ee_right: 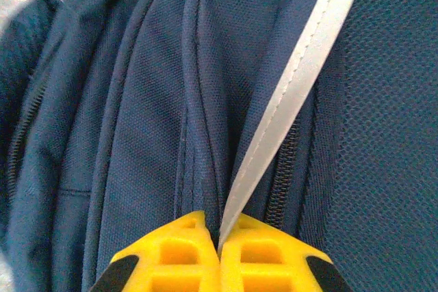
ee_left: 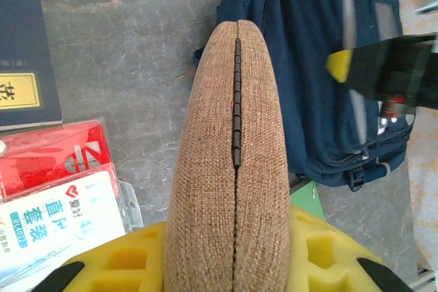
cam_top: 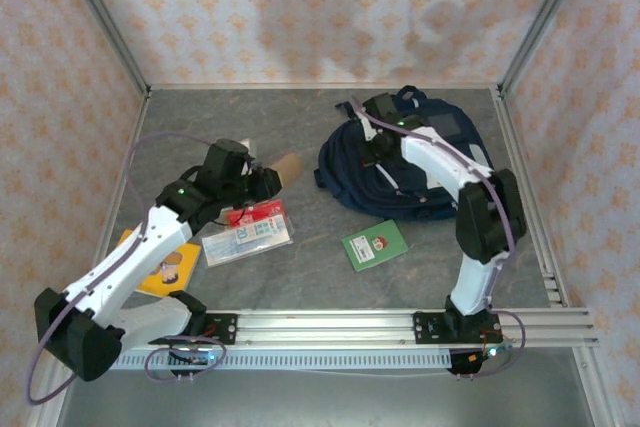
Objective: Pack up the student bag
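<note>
the student bag (cam_top: 425,177) lies at 1 o'clock on the table, its long axis roughly 9 to 3. the right gripper (ee_right: 219,229) is on top of it, fingers pressed together and nipping a pale grey strip (ee_right: 301,66) beside a zip. the left gripper (cam_top: 260,182) pinches a brown fabric case (ee_left: 233,169), with the bag at its 3 o'clock, so the right arm is nearer

We look down on a grey, stone-patterned counter (cam_top: 300,137), closed in on three sides by walls (cam_top: 330,7) papered in pale peach with small orange floral motifs. Silver metal posts (cam_top: 100,17) run up the two back corners, and a slotted metal rail (cam_top: 330,325) lies along the counter's near edge. The soft, even light leaves us a faint blurred shadow (cam_top: 300,22) on the back wall.
</note>
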`<action>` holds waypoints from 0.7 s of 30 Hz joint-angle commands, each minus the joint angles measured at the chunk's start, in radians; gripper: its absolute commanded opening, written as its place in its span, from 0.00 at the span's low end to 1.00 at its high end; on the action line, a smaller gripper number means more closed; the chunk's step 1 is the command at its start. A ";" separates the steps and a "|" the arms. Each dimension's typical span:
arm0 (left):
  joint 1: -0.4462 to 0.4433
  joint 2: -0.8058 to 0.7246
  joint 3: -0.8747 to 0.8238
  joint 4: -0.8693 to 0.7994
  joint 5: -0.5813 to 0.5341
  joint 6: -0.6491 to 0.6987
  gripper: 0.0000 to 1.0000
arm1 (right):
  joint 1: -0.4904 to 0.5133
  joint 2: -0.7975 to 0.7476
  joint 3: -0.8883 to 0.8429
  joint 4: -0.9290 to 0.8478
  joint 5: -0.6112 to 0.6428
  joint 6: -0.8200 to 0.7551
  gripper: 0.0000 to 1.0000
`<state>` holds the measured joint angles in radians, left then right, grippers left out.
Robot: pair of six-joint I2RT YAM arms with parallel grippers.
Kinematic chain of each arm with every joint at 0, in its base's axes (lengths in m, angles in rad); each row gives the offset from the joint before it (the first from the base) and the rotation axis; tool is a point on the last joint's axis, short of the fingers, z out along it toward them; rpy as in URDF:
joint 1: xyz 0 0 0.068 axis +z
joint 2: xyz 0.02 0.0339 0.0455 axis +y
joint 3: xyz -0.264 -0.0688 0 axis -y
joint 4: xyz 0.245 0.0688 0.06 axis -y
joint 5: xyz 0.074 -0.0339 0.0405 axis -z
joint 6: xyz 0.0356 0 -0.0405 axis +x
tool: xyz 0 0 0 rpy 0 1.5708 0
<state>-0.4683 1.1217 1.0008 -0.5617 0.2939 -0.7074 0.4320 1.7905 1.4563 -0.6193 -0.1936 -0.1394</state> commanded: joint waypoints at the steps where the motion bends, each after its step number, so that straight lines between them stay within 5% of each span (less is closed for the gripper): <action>1: 0.010 0.048 0.065 0.090 0.053 0.006 0.15 | -0.015 -0.170 -0.048 0.101 -0.125 -0.002 0.00; 21: -0.069 0.414 0.141 0.576 0.361 -0.155 0.15 | -0.093 -0.373 -0.171 0.204 -0.435 0.069 0.00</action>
<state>-0.5259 1.5112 1.0996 -0.1677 0.5823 -0.7994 0.3347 1.4876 1.2785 -0.5228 -0.5415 -0.0929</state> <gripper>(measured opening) 0.275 0.047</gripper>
